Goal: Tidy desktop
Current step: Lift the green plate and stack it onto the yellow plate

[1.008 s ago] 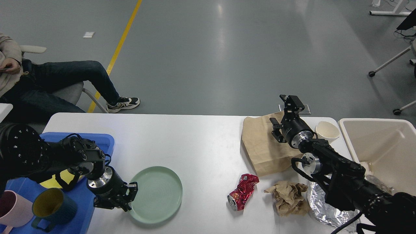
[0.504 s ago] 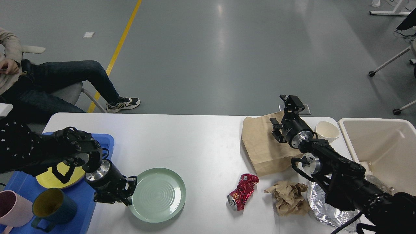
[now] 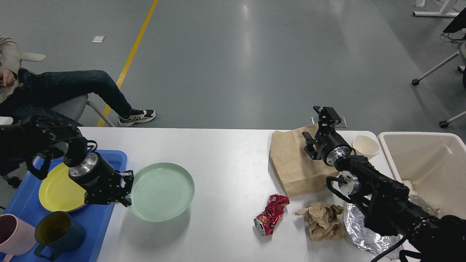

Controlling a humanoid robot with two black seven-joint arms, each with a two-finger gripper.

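The white desktop (image 3: 225,160) fills the lower view. My left gripper (image 3: 125,189) is shut on the left rim of a pale green plate (image 3: 162,191) and holds it lifted above the desktop, just right of the blue tray (image 3: 105,218). The tray holds a yellow plate (image 3: 58,191), a dark teal mug (image 3: 58,233) and a pink mug (image 3: 12,234). My right gripper (image 3: 326,112) hovers over a brown paper bag (image 3: 291,163) at the back right; its jaws stand apart and hold nothing.
A crushed red can (image 3: 271,214), crumpled brown paper (image 3: 324,222) and foil (image 3: 364,233) lie at the front right. A white paper cup (image 3: 366,145) stands beside a cream bin (image 3: 426,167). A seated person (image 3: 54,91) is behind the table's left end.
My left gripper has lifted the green plate off the desktop and carried it back and to the left, toward the blue tray. The right arm has not moved.
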